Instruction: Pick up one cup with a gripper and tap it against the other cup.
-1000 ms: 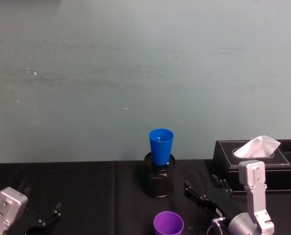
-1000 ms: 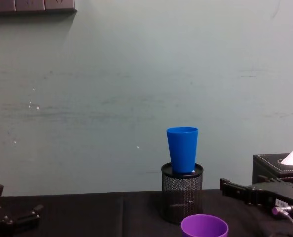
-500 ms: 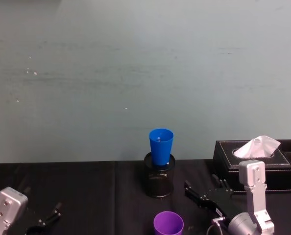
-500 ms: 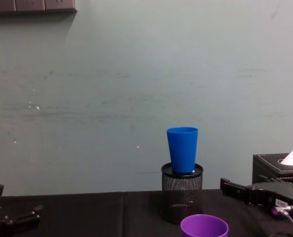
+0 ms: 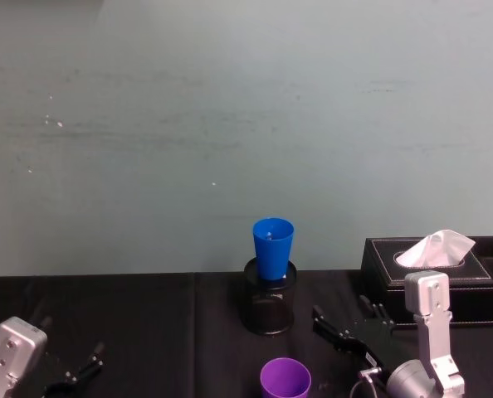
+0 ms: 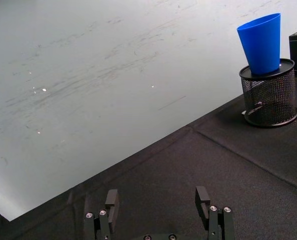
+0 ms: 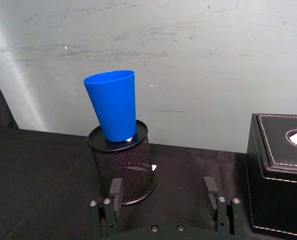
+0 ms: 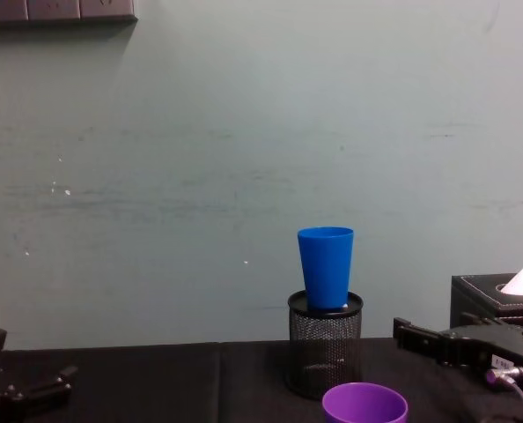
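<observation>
Where the head camera looks down, one smooth purple plastic tumbler (image 5: 285, 378) stands on the black table (image 5: 147, 332) nearest the robot, and one bright blue plastic tumbler (image 5: 272, 247) sits upright on one black mesh pen holder (image 5: 270, 305). Chest view: the right gripper (image 8: 438, 339) reaches in low beside the purple cup. Right wrist view: its fingers (image 7: 114, 192) are spread apart, empty. Left wrist view: the left gripper (image 6: 158, 212) is likewise spread, empty.

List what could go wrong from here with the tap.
The bright blue plastic tumbler stands on the top of a black mesh pen holder, so a firm tap might topple it. The purple plastic tumbler sits close in front of the holder; the open right gripper could nudge either while reaching.
</observation>
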Controlling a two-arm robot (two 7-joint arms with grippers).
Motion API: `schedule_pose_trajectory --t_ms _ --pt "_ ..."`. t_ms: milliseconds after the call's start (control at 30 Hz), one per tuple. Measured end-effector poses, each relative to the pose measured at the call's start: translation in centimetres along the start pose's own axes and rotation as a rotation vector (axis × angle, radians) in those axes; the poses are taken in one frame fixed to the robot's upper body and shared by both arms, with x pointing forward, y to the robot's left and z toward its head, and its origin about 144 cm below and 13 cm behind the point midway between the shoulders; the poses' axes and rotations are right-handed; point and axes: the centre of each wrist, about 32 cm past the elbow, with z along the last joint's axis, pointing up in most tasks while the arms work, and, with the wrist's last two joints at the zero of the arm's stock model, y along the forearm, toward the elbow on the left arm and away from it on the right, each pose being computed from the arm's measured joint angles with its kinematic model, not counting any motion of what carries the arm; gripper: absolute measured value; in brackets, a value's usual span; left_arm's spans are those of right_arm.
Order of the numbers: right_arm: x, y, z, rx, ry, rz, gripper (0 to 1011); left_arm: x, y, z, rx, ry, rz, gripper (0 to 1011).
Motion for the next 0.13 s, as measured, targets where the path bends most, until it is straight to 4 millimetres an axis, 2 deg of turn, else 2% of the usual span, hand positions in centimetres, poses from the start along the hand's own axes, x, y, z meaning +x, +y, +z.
schedule_pose_trajectory --t_ms 133 --pt "0.00 0.00 0.00 0.000 0.000 0.000 1003 0.00 0.00 0.00 0.000 0.000 0.000 1000"
